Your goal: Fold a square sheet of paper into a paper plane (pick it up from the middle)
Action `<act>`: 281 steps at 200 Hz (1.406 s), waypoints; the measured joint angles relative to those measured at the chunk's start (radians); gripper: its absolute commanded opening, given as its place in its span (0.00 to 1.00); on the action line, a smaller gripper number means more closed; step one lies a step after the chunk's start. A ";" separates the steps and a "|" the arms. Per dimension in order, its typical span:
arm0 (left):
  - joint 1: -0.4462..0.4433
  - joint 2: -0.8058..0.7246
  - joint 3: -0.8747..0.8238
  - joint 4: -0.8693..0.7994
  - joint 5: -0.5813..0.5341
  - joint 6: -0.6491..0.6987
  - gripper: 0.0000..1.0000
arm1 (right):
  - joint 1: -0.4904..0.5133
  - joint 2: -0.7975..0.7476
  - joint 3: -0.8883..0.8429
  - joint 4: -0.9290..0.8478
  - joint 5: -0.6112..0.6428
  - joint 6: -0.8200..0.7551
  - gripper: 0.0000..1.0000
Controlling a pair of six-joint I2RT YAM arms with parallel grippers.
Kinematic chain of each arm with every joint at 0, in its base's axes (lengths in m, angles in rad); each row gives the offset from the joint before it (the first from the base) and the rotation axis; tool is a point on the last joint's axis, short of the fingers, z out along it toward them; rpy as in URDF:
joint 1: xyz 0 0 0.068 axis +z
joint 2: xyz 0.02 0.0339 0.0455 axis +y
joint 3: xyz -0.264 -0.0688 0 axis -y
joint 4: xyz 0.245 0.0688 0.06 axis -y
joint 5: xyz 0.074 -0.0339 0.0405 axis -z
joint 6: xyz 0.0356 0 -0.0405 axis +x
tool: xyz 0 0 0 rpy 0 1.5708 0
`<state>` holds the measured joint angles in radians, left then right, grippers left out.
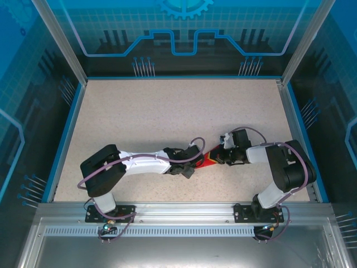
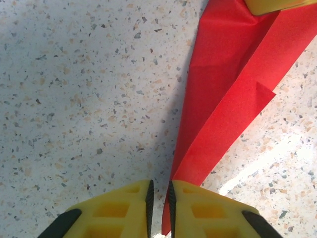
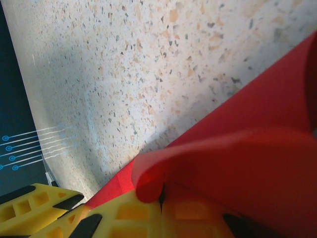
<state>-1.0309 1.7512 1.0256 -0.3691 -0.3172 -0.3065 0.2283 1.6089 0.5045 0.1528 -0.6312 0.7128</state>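
Observation:
The red sheet of paper (image 1: 210, 161) is folded into a narrow pointed shape and lies stretched between my two grippers at the middle of the table. In the left wrist view its pointed end (image 2: 223, 89) runs down into the slim gap of my left gripper (image 2: 159, 186), resting against the right pad; bare table shows between the pads. My left gripper (image 1: 195, 162) sits at the paper's left end. My right gripper (image 1: 219, 157) holds the other end. In the right wrist view it (image 3: 162, 196) is shut on the paper (image 3: 237, 163), and a curled flap hangs over its fingers.
The speckled table (image 1: 167, 117) has a blue raised border and blue walls (image 3: 12, 124) round it. An aluminium rail (image 1: 178, 215) runs along the near edge. A yellow finger of the right gripper (image 2: 272, 4) shows at the top of the left wrist view.

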 measured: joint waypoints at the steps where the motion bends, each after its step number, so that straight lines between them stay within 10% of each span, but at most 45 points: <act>1: 0.000 0.000 0.000 0.000 0.000 0.000 0.18 | 0.000 0.000 0.000 0.000 0.000 0.000 0.00; 281: -0.030 0.069 0.001 0.021 -0.072 0.027 0.17 | 0.054 -0.195 -0.041 -0.210 0.081 -0.044 0.00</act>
<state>-1.0607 1.8206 1.0264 -0.3477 -0.3893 -0.2790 0.2825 1.4136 0.4633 -0.0570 -0.5499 0.6685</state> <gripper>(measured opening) 0.147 0.042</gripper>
